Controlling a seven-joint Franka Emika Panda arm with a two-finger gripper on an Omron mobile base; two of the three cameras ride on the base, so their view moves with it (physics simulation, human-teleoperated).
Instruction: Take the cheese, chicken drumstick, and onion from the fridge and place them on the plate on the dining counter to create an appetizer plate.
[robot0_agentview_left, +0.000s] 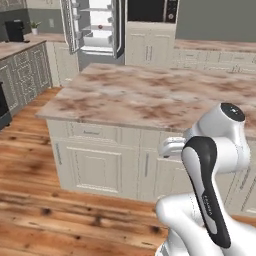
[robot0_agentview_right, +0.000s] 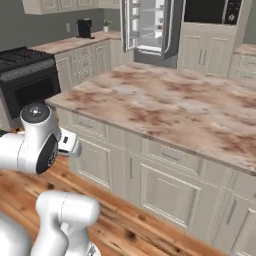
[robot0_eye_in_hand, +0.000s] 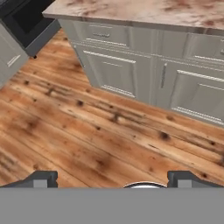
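- Fridge (robot0_agentview_left: 97, 30), doors open, stands beyond the dining counter (robot0_agentview_left: 150, 95); a small dark-red item sits on a shelf, identity unclear
- Gripper (robot0_eye_in_hand: 112, 179): jaws wide apart, empty, aimed at the wood floor (robot0_eye_in_hand: 65, 131)
- Step, as judged: approach; next, drive round the counter to the shelves

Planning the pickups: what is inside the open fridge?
Inside the fridge: white shelves and one small reddish item, too small to identify. The doors cover the shelf ends.
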